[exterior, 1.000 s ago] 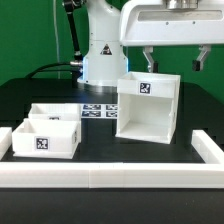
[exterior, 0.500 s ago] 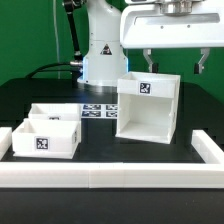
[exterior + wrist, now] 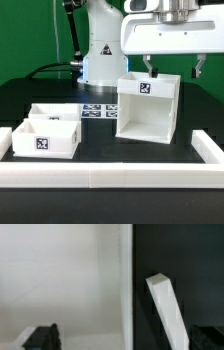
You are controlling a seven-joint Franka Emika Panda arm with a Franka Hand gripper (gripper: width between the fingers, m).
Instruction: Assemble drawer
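Note:
A white open-fronted drawer housing (image 3: 146, 112) with a marker tag on its top edge stands right of centre on the black table. Two white drawer trays lie at the exterior view's left: one in front (image 3: 45, 139) with a tag, one behind it (image 3: 56, 112). My gripper (image 3: 174, 66) hangs open and empty just above the housing, one finger (image 3: 149, 64) over its near top edge and the other past its right side. In the wrist view the gripper (image 3: 125, 339) straddles a housing panel (image 3: 60, 280), and a thin wall edge (image 3: 166, 308) shows beside it.
The marker board (image 3: 96, 109) lies flat behind the trays. A white raised rail (image 3: 110, 178) runs along the table's front and up its right side (image 3: 208, 148). The robot's base (image 3: 100, 50) stands at the back.
The gripper has come down a little toward the housing's top and stays open. The housing and trays have not moved.

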